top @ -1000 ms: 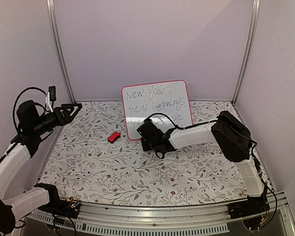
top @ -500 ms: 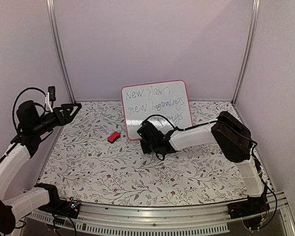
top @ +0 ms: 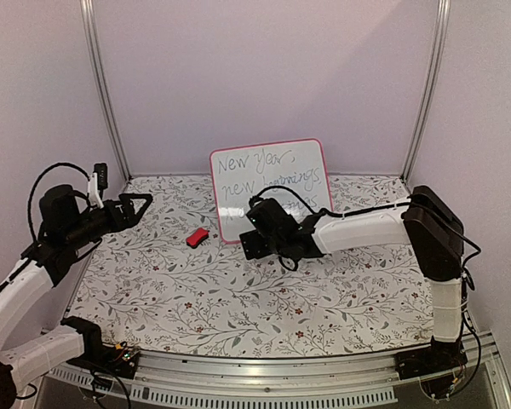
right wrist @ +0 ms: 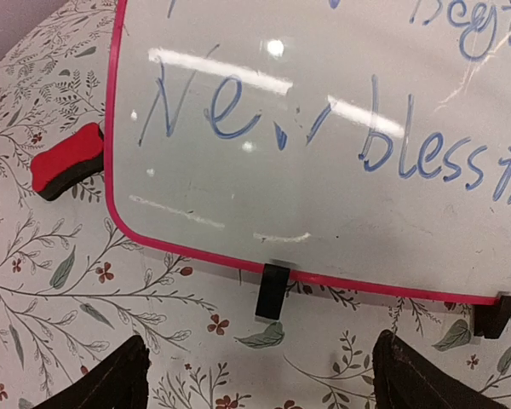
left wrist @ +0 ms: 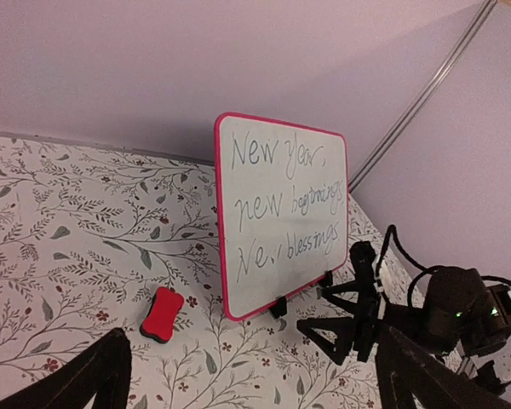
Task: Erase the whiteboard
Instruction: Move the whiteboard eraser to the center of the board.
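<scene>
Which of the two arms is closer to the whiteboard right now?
Right. The right gripper is just in front of the whiteboard's bottom edge; the left gripper hangs far off to the board's left.

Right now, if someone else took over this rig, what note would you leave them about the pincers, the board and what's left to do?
Left pincer: open, empty, raised over the left side, facing the board.
Right pincer: open, empty, low in front of the board's bottom edge.
White rectangular whiteboard with pink-red rim: stands on black clip feet at the far middle, with three lines of handwriting on it.
Small red eraser block: lies on the floral-patterned table left of the board, touched by neither pincer.
Done: nothing visible.
Left: pick up the eraser, wipe off all the writing.
</scene>
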`<state>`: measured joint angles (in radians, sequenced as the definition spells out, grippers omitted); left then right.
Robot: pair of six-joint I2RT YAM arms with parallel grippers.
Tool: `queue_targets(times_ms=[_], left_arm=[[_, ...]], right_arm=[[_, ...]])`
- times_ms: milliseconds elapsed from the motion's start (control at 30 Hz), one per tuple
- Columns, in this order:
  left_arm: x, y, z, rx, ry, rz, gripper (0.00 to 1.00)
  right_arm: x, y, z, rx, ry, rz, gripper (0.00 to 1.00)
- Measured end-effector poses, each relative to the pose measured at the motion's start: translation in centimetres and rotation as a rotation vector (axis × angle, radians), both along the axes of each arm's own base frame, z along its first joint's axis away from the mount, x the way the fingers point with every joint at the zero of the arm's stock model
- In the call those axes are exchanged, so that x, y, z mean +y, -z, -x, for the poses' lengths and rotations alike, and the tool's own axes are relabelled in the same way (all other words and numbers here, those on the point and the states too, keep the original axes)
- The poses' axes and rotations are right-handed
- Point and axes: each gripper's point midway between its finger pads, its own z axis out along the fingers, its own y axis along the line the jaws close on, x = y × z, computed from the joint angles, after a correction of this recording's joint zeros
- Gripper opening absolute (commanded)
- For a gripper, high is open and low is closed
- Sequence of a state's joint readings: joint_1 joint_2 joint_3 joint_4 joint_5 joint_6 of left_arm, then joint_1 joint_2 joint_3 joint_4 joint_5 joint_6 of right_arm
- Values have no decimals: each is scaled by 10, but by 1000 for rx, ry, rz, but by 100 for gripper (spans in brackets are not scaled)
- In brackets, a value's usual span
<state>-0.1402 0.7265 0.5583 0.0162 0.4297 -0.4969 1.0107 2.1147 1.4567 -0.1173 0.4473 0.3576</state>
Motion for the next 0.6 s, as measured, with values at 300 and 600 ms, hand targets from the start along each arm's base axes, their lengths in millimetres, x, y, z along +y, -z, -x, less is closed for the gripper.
queue_targets(times_ms=[300, 600], left_arm=[[-20, 76, -13, 253, -35, -103, 100], [-52, 134, -31, 387, -39, -288, 100]], right_arm=[[-12, -61, 34, -21, -104, -66, 99], [-29, -101, 59, -20, -187, -100, 99]])
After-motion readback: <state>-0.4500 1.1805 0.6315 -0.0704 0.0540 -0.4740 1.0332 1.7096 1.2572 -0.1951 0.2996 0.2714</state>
